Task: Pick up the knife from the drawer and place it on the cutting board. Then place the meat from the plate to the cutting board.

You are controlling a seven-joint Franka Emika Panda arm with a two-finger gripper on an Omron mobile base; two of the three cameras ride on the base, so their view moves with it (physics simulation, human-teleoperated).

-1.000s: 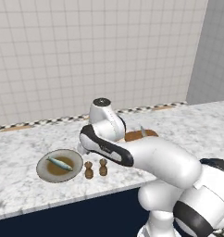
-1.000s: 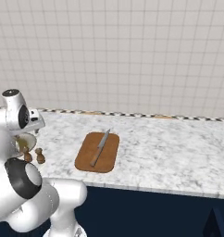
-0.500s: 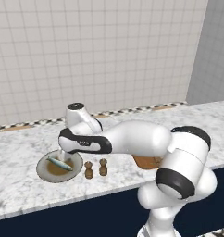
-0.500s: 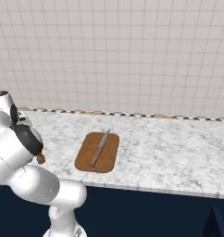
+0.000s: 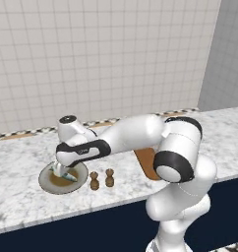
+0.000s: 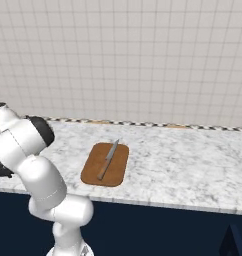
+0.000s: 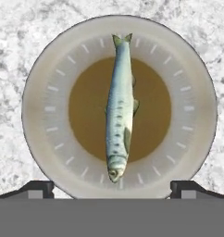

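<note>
You are looking at a white marbled surface (image 6: 178, 165) in front of a tiled wall. In the left base view your arm reaches left and down, with the end effector (image 5: 62, 171) hanging just above the plate (image 5: 46, 178). Its fingers stand wide apart and hold nothing; in the hand view the two dark fingertips (image 7: 36, 189) sit at either side of the plate's (image 7: 46, 74) near rim. The meat (image 7: 120, 109), a pale blue-green fish, lies lengthwise across the plate's brown centre, midway between the fingertips. Two small brown shakers (image 5: 102, 179) stand just beside the plate, to its right. In the right base view the cutting board (image 6: 119, 168) lies well apart from the arm, and the knife (image 6: 108, 160) rests diagonally on it.
</note>
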